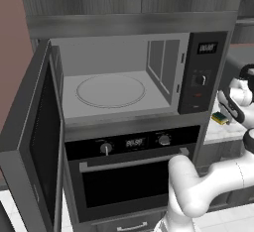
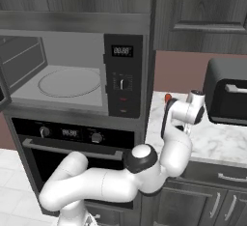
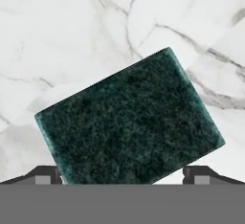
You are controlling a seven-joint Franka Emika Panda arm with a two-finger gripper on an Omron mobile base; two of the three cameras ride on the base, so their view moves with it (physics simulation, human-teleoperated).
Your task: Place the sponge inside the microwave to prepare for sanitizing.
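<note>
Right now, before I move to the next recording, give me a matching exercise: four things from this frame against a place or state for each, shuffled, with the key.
Things:
1. sponge
2. microwave door
3. turntable
4. gripper

Places or states:
A. swung wide open to the left
B. bare, on the grey floor of the cavity
C. flat on the marble counter, green side up
D. jaws wide apart, just above the sponge

Pairs: 1-C, 2-A, 3-B, 4-D
</note>
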